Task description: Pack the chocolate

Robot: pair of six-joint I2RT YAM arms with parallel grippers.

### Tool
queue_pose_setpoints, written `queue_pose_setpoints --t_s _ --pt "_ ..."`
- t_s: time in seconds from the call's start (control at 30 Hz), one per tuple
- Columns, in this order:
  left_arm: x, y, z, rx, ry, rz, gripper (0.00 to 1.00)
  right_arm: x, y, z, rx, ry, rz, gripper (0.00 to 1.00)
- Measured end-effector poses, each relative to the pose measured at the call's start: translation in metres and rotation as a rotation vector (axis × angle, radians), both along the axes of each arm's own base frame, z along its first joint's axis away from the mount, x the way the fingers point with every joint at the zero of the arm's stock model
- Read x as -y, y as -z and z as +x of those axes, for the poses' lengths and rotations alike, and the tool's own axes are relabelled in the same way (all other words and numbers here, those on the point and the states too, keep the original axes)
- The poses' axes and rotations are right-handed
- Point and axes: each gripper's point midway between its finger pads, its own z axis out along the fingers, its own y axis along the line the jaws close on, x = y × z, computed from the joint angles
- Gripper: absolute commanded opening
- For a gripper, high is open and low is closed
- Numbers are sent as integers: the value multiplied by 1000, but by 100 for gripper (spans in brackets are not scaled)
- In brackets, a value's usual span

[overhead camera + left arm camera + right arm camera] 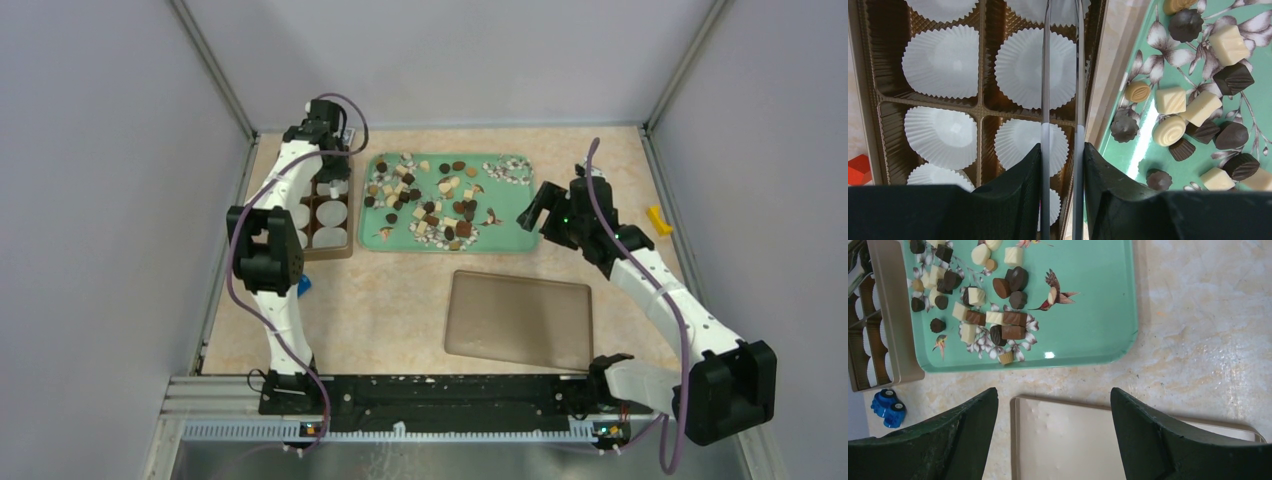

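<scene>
Top view, chocolate (430, 200) scattered on green tray (505, 200) at table's far edge, brown box (330, 252) in far left corner, left wrist view, left gripper (1063, 30) over box, narrow slit apart, holding tongs, right wrist view, right gripper (1053, 395) wide apart, empty, above green tray's right edge.

Left hand (1062, 150) reaches far forward with fingers narrowly apart, while right hand (1053, 394) hovers, fingers spread wide.

One green tray (510, 190), far centre, with chocolates (430, 210) by the dozen, too crowded for an exact count. One box (330, 247), far left; eight cups (940, 62) showing. One tan tray (520, 320), near. One yellow block (657, 220), right. One blue toy (889, 407), left. One left arm (285, 310), one right arm (665, 295).
</scene>
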Motion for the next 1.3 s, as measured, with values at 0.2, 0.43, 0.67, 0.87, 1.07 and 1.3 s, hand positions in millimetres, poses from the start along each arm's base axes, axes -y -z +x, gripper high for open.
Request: queue_pose_setpoints --t_s 0.2,0.43,0.67,0.87,1.07,1.3 --pt "0 -18 -5 26 6 -3 32 1 -3 -3 5 1 3 81" --pt "-3 -94 -29 179 24 -11 30 2 -14 -11 30 7 27 80" --pt "12 -128 -76 242 95 -20 29 4 -24 -18 59 13 44 80" --pt "66 -95 -123 152 252 -30 32 6 -19 -24 38 16 42 80" --pt "98 -53 -169 24 351 -56 39 6 -17 -25 30 18 40 80" --pt "105 -28 -189 -54 318 -116 42 6 -17 -25 28 23 47 80"
